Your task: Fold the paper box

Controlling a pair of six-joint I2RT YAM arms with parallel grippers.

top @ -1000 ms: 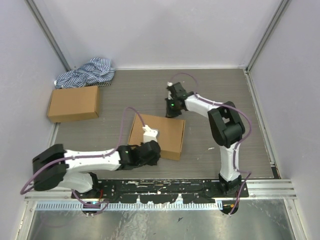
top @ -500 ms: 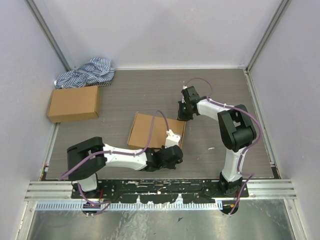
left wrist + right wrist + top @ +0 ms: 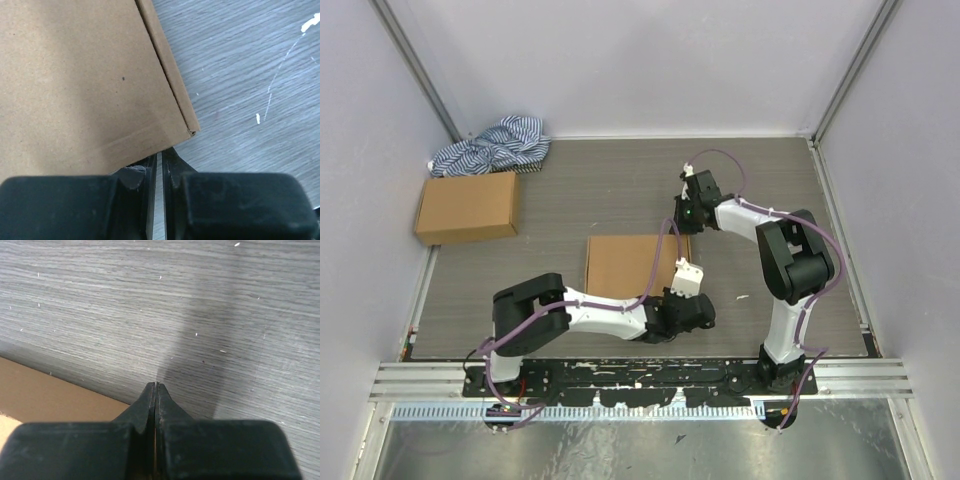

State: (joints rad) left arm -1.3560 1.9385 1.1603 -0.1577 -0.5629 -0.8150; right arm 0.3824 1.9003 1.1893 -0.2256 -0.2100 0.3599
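Left claw [image 3: 159,155] is narrowed to a thin slit, its tips touching the near right corner of the plain brown, flat cardboard paper box [image 3: 632,265]; whether it pinches any card cannot be told. That box lies closed and flat at the middle of the grey wood-grain table [image 3: 580,180]. Right claw [image 3: 155,385], fully closed and empty, is just beside the box's far right corner. Folding seems nearly finished, probably at squaring the lid; next calls for gentle pressing along the near edge without sliding the box. Far left lie a smaller brown cardboard box [image 3: 467,206] and a striped cloth [image 3: 492,147].
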